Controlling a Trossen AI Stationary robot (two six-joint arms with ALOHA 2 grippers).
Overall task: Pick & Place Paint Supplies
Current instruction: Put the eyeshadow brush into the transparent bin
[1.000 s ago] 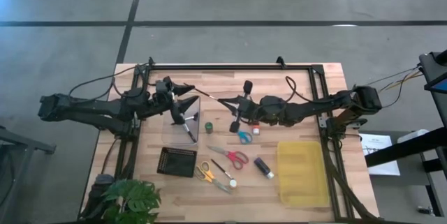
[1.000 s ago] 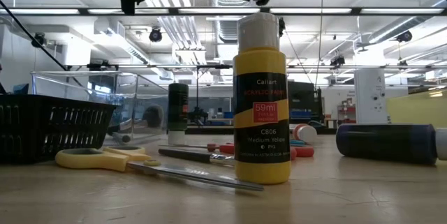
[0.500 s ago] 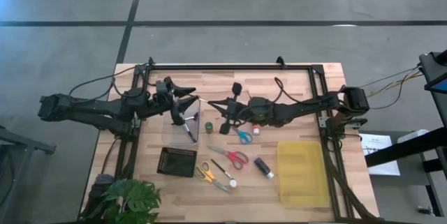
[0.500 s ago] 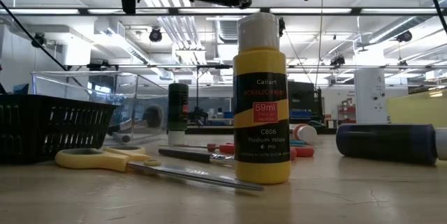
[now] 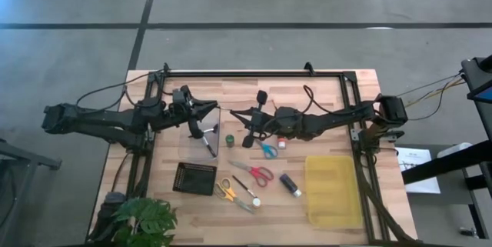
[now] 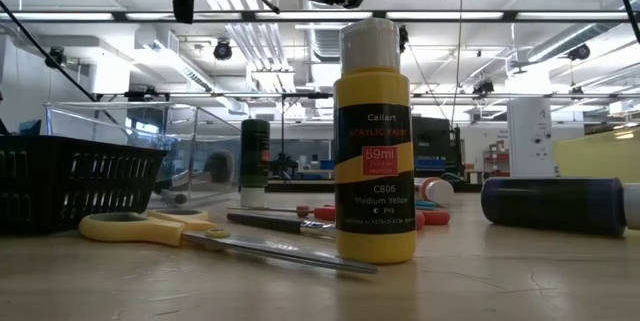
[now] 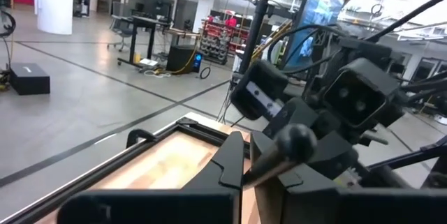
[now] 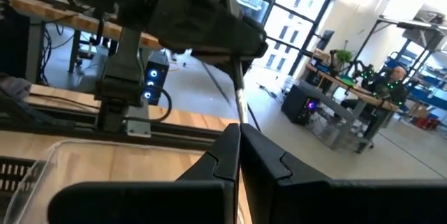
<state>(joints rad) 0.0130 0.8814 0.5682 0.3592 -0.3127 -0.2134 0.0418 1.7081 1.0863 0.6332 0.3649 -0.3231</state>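
The wooden table (image 5: 323,85) carries a yellow bin (image 5: 332,191) at the right, a clear box (image 5: 201,131) at the left and a black tray (image 5: 194,178) below it. Between them lie 3 scissors, red (image 5: 257,173), blue (image 5: 268,150) and yellow (image 5: 226,191), a dark bottle (image 5: 290,185) and a green pot (image 5: 231,138). Both arms reach inward above the box's far corner, tips nearly meeting. The left gripper (image 7: 246,147) and right gripper (image 8: 239,130) are each clamped on 1 thin brush (image 8: 237,95), which spans the gap between them.
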